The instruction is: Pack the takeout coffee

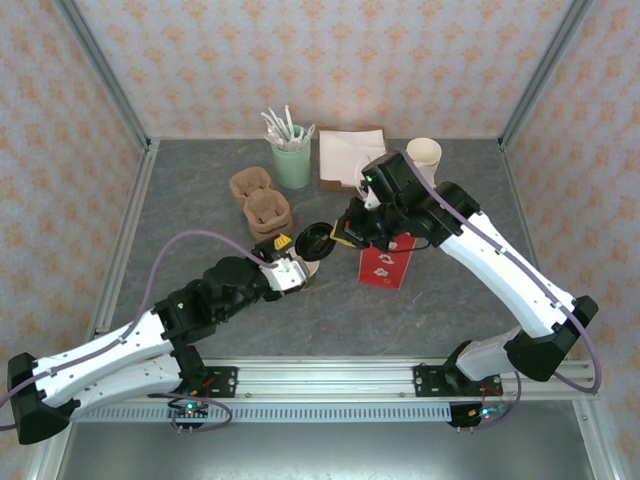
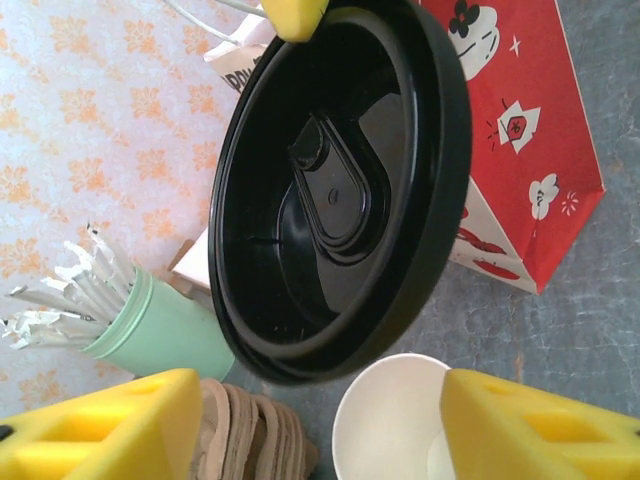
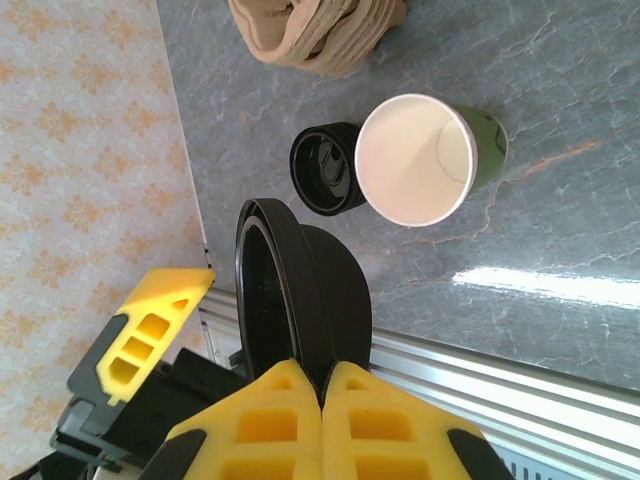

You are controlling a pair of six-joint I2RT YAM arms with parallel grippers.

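Two lids, right wrist view: held lid [image 3: 310,290], table lid [image 3: 322,170] beside cup [image 3: 415,160]

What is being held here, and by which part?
The right end effector pinches the black lid by its rim. The left end effector is open and holds nothing.

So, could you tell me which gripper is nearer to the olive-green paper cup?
Left. The left gripper is open and hovers above the cup, while the right gripper hangs off to one side of it, pinching a black lid.
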